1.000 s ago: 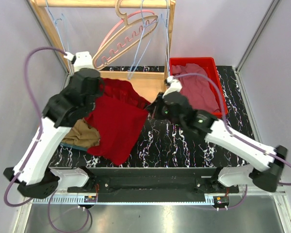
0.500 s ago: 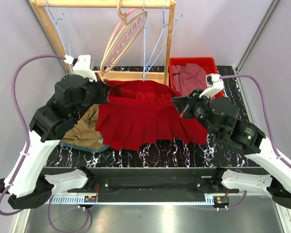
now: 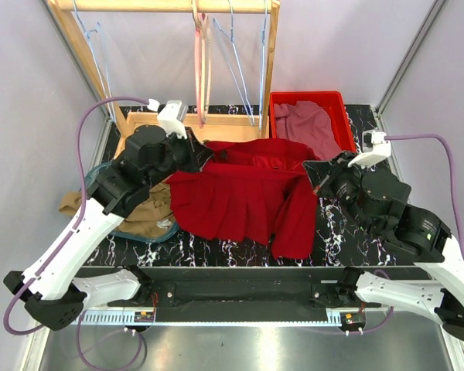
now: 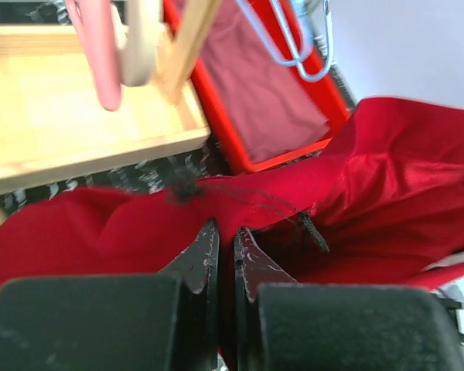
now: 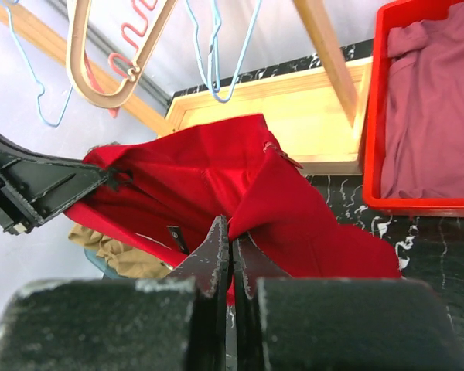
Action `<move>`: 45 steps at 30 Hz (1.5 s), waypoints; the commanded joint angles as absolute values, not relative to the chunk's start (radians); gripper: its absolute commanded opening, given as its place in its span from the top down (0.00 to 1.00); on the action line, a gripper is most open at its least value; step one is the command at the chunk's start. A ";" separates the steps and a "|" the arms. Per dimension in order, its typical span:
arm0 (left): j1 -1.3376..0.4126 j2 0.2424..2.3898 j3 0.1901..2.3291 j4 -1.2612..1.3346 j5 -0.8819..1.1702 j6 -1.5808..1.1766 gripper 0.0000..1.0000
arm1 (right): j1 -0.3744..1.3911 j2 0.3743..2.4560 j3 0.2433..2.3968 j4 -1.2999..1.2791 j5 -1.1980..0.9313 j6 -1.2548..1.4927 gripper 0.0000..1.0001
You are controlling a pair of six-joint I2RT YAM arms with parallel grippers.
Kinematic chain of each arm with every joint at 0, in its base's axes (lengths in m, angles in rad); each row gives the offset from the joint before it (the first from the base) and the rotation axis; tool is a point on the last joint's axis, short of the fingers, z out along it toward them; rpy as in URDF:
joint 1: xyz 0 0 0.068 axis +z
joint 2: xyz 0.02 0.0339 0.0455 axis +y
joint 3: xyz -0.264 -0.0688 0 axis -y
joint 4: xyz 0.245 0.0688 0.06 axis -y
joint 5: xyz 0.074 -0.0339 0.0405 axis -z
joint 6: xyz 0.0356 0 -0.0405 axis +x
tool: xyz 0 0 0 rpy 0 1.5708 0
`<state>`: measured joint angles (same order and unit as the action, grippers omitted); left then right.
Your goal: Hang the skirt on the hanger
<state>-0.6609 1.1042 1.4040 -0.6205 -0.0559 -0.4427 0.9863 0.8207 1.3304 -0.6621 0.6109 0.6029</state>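
A red pleated skirt [image 3: 243, 193] hangs stretched above the table between my two grippers. My left gripper [image 3: 205, 154] is shut on its left waistband corner; the cloth [image 4: 294, 209] shows pinched between the jaws [image 4: 225, 236]. My right gripper [image 3: 319, 171] is shut on the right end of the skirt [image 5: 294, 209], with the jaws closed on a fold [image 5: 232, 232]. A pink and cream hanger [image 3: 200, 54] hangs edge-on from the wooden rack's rail, behind the skirt. It also shows in the right wrist view [image 5: 112, 58] and the left wrist view [image 4: 100, 54].
A wooden rack [image 3: 271, 54] stands at the back with light blue wire hangers [image 3: 236, 62]. A red bin [image 3: 340, 104] holds a mauve garment [image 3: 309, 124]. A tan garment [image 3: 139, 212] in a teal basket lies at the left.
Both grippers have moved right with the skirt, the left one sinking a little and the right one rising. The pink hanger has swung from tilted to edge-on.
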 commanded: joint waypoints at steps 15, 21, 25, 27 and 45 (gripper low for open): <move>-0.626 1.083 1.117 -0.436 -0.003 -0.428 1.00 | 0.963 0.715 1.157 -0.722 0.761 0.666 1.00; -0.626 0.974 0.792 -0.358 -0.158 -0.578 1.00 | 0.965 0.752 0.898 -0.707 0.634 0.854 1.00; -0.627 0.960 0.632 -0.273 -0.163 -0.662 1.00 | 0.963 0.747 0.708 -0.647 0.523 0.934 1.00; -0.627 0.979 0.571 -0.259 -0.190 -0.686 1.00 | 0.963 0.752 0.663 -0.617 0.497 0.969 1.00; -0.575 1.308 0.621 -0.426 -0.549 -0.847 1.00 | 0.963 1.051 0.673 -0.365 0.406 0.907 1.00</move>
<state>-0.6350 1.2934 0.6003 -0.3134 -0.3382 -0.8398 0.9787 1.0241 0.6338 -0.3637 0.3668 0.9573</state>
